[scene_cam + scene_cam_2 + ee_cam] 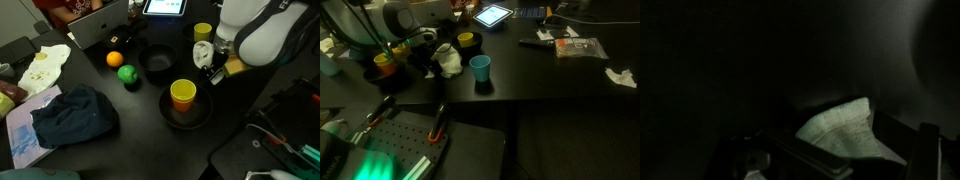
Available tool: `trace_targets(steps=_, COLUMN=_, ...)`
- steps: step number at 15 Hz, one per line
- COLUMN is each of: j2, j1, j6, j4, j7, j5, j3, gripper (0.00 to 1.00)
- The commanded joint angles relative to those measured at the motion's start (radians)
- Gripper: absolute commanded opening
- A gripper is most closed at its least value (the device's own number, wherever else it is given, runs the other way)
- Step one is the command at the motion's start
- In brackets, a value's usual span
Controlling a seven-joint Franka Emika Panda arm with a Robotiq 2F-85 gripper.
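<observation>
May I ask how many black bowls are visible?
3: an empty bowl beside the green fruit, another bowl holding a yellow cup near the pincer, a third holding another yellow cup; others may be hidden.

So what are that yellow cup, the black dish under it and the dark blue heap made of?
The yellow cup looks like plastic: even bright colour, smooth, slightly glossy wall. The black dish seems plastic too, or perhaps glazed ware; its dull sheen is too dark to settle it. The dark blue heap is cloth: soft matte folds, no shine.
</observation>
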Motion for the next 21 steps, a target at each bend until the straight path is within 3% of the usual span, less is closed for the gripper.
trace_targets(steps=1, j2=0.02, j1=0.048, j6=0.047, j4=-0.001, j7=-0.037, j5=0.058, j3=-0.021, gripper=0.52)
trace_targets(steps=7, j2=-0.013, j1=0.164, j6=-0.01, j4=-0.01, j7=-0.017, j5=0.054, j3=-0.104, gripper=0.05)
trace_targets(steps=9, j2=-0.031, j1=0.201, j6=-0.049, j4=-0.016, j7=-0.009, j5=0.042, j3=-0.136, gripper=0.0)
trace_targets(steps=15, j2=-0.058, j1=0.349, j6=-0.144, j4=-0.018, j7=0.076, j5=-0.078, j3=-0.287, gripper=0.05)
trace_targets(steps=21, j2=-0.106, j1=0.528, j6=-0.214, j4=0.003, j7=0.253, j5=-0.343, j3=-0.492, gripper=0.03)
